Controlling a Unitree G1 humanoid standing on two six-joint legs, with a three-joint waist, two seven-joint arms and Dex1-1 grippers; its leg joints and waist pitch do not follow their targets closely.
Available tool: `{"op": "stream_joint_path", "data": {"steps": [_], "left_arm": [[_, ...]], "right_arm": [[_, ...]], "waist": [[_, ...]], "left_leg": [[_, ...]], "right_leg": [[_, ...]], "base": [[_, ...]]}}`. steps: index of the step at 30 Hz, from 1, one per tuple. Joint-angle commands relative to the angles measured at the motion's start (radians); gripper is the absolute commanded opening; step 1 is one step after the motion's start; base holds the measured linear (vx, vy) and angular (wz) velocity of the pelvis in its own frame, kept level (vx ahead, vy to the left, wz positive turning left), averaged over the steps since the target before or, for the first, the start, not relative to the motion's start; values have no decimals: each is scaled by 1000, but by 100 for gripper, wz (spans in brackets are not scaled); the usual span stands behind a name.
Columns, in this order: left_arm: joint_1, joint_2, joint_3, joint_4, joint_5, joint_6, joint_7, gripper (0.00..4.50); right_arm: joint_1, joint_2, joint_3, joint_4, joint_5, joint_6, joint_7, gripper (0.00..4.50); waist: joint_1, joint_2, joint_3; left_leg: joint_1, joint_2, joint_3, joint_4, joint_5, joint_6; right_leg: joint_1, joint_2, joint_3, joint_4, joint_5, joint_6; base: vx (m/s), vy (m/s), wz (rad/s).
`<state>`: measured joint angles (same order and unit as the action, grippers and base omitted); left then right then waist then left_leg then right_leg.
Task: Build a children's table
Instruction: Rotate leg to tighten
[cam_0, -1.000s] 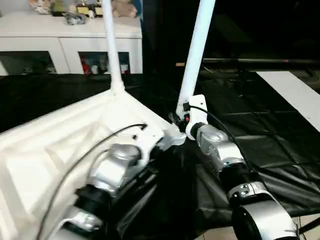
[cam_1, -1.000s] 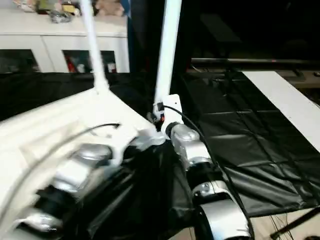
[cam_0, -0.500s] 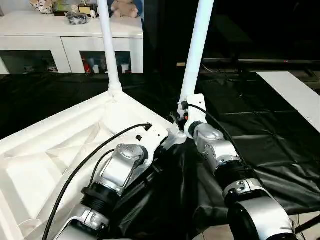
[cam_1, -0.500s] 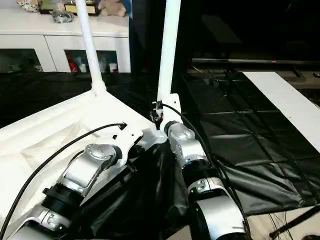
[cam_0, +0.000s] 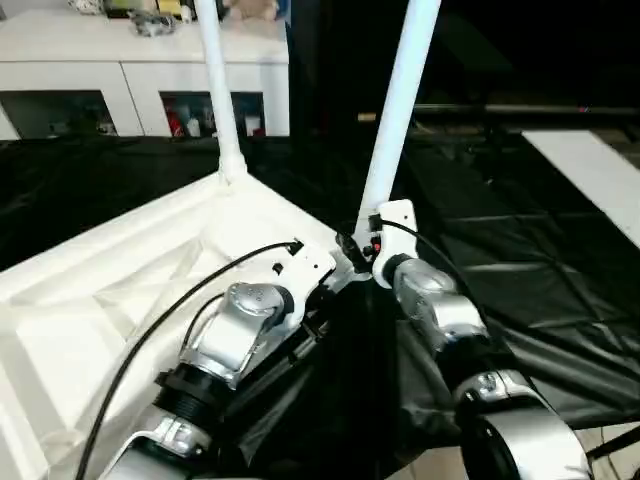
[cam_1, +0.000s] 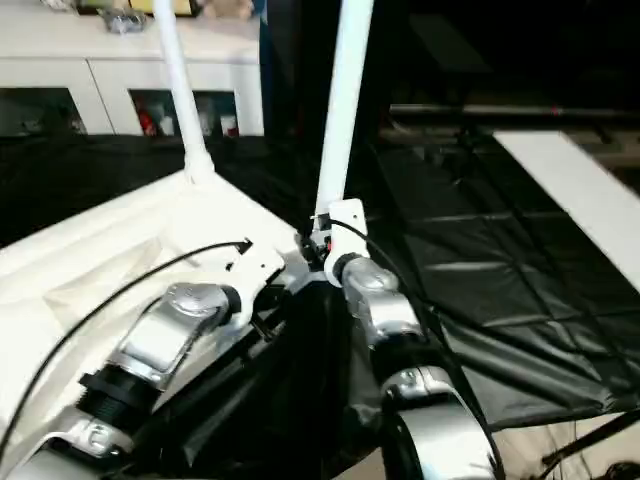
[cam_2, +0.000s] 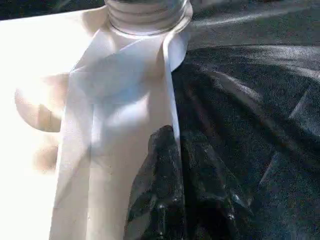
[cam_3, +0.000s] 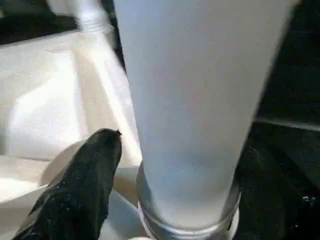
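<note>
The children's table lies upside down on the black sheet, its ribbed white top (cam_0: 110, 290) facing up. Two white legs stand upright in corner sockets, one at the far corner (cam_0: 222, 90) and one at the near corner (cam_0: 398, 110). My right gripper (cam_0: 358, 245) is at the base of the near leg. It is open around the leg, and its one visible finger (cam_3: 90, 180) stands a little off the tube. My left gripper (cam_2: 172, 165) is shut on the top's thin rim (cam_2: 167, 90), just below that same corner socket (cam_2: 147, 12).
A white cabinet (cam_0: 140, 80) with glass doors stands behind the black-sheeted table (cam_0: 520, 270). A white board (cam_0: 590, 170) lies at the right on the sheet. The sheet's front edge hangs over the floor at the lower right.
The whole picture has shifted a little, so the camera moved. Both arms stay at the same near corner, and both legs remain upright.
</note>
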<state>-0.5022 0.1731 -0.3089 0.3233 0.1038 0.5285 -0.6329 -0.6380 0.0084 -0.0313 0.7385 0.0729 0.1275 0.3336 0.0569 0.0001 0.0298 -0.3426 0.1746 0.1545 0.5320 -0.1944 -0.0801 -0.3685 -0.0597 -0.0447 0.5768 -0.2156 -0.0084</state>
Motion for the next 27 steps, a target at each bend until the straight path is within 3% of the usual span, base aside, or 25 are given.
{"op": "stream_joint_path", "data": {"steps": [1,2,3,4,6,8,9,10,13,16,17,23,27], "left_arm": [[-5,14,-44,8,2,-60,-61,0],[-1,34,-48,0,0,-81,-86,0],[4,54,-51,-8,-4,-106,-115,0],[7,75,-51,-17,-9,-118,-138,0],[11,105,-54,-26,-13,-150,-171,0],[23,151,-54,-48,-28,-204,-235,0],[31,173,-53,-59,-41,-245,-272,0],[39,193,-51,-71,-55,-274,-309,0],[49,243,-38,-87,-77,-288,-372,0],[50,271,-31,-69,-81,-353,-399,0],[52,283,-23,-57,-88,-384,-413,0],[63,306,-5,-41,-116,-416,-453,0],[66,310,-2,-37,-123,-420,-463,0]], "right_arm": [[43,15,71,-24,25,30,112,394],[56,0,77,-62,28,30,134,404],[66,-14,80,-93,29,33,149,418],[79,-32,86,-127,30,32,173,430],[94,-55,92,-168,27,27,196,440],[125,-89,107,-241,33,34,252,445],[140,-104,114,-278,40,43,282,445],[155,-119,122,-314,52,56,317,445],[211,-190,181,-412,67,71,459,445],[241,-232,211,-449,70,68,533,445],[251,-244,216,-455,70,55,558,445],[260,-265,226,-458,72,2,601,445],[252,-272,226,-426,63,-15,603,445]], "waist": [[-1,2,-23],[-3,5,-23],[2,6,-34],[6,8,-38],[4,10,-39],[9,13,-41],[7,16,-48],[8,17,-53],[10,21,-58],[12,21,-52],[13,23,-47],[8,20,-36],[10,16,-39]], "left_leg": [[-3,60,-10,-72,-287,32],[-4,57,-8,-70,-306,28],[-9,57,-8,-65,-256,30],[-13,59,-6,-60,-175,39],[-19,57,1,-50,-92,53],[-18,56,5,-44,-46,64],[-20,56,7,-37,1,74],[-20,51,9,-27,46,90],[-18,50,10,-15,108,124],[-21,52,11,-17,52,117],[-20,56,11,-21,-6,104],[-18,60,14,-28,-153,48],[-18,58,15,-24,-136,46]], "right_leg": [[11,-78,48,-86,-266,-146],[11,-82,50,-87,-306,-144],[17,-85,53,-85,-291,-138],[20,-81,51,-74,-180,-145],[24,-77,46,-57,-27,-179],[28,-73,41,-48,70,-197],[32,-70,41,-33,169,-208],[33,-63,39,-24,278,-213],[29,-55,33,-8,445,-224],[31,-60,31,-12,381,-229],[29,-65,31,-20,282,-230],[21,-75,43,-33,15,-233],[21,-74,45,-31,-3,-231]], "base": [[0,0,0],[0,0,0],[0,0,0],[0,0,0],[0,0,0],[0,0,0],[0,0,0],[0,0,0],[0,0,0],[0,0,0],[0,0,0],[-10,1,0],[0,0,0]]}}
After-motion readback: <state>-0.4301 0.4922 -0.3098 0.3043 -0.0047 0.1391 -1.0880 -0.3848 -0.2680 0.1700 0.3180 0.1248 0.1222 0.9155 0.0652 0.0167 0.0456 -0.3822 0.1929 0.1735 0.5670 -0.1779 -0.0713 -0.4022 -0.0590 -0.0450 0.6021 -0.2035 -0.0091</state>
